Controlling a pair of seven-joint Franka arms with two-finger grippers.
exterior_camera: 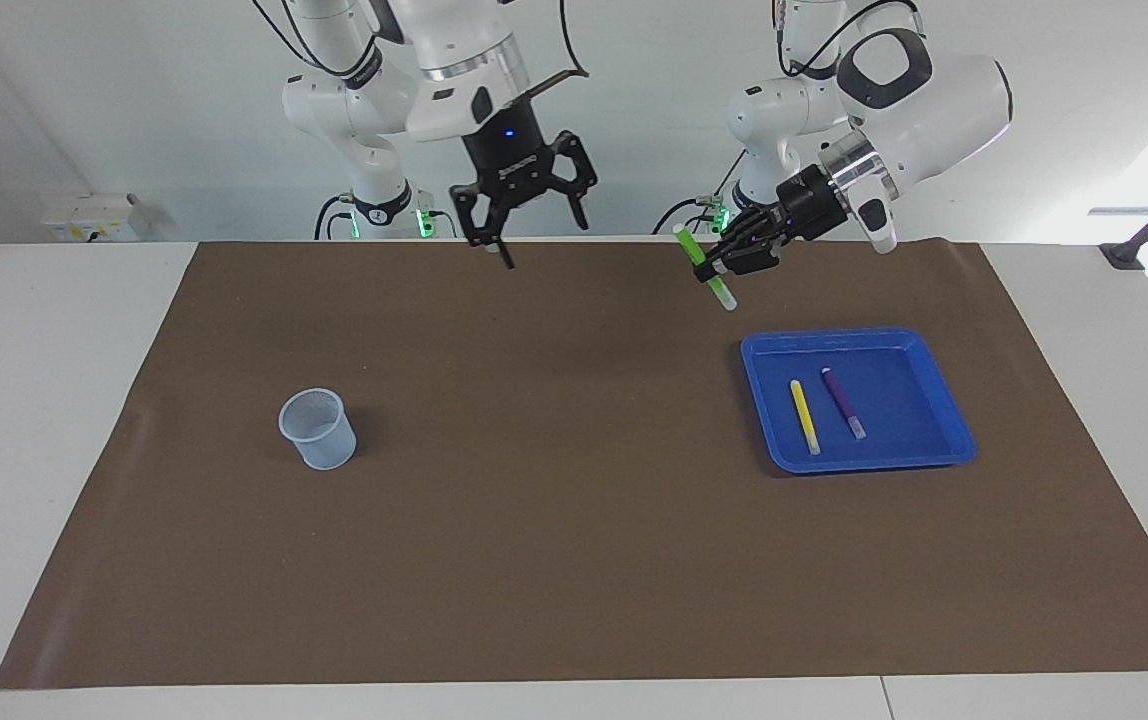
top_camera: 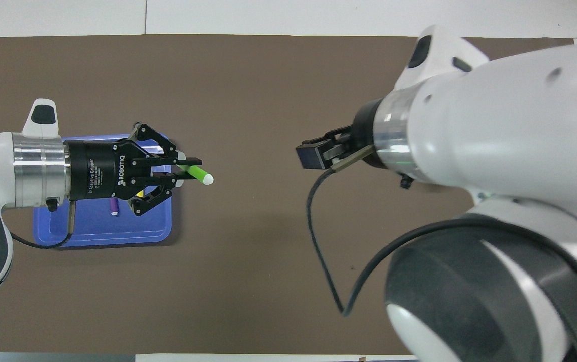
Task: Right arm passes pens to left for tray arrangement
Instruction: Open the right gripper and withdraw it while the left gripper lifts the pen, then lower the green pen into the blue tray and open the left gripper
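Observation:
My left gripper (exterior_camera: 722, 266) (top_camera: 188, 168) is shut on the green pen (exterior_camera: 723, 292) (top_camera: 197, 174). It holds the pen tilted in the air, whitish tip down, over the mat just off the tray's edge. The blue tray (exterior_camera: 909, 420) (top_camera: 92, 229) holds the yellow pen (exterior_camera: 804, 417) (top_camera: 139, 193) and the purple pen (exterior_camera: 842, 402) (top_camera: 113, 206), lying side by side. In the overhead view my left gripper covers most of both. My right gripper (exterior_camera: 526, 232) (top_camera: 318, 153) hangs open and holds nothing, over the mat's middle.
A pale-blue plastic cup (exterior_camera: 317, 428) stands on the brown mat (exterior_camera: 554, 520) toward the right arm's end; my right arm hides it in the overhead view. The white table (exterior_camera: 34, 400) borders the mat.

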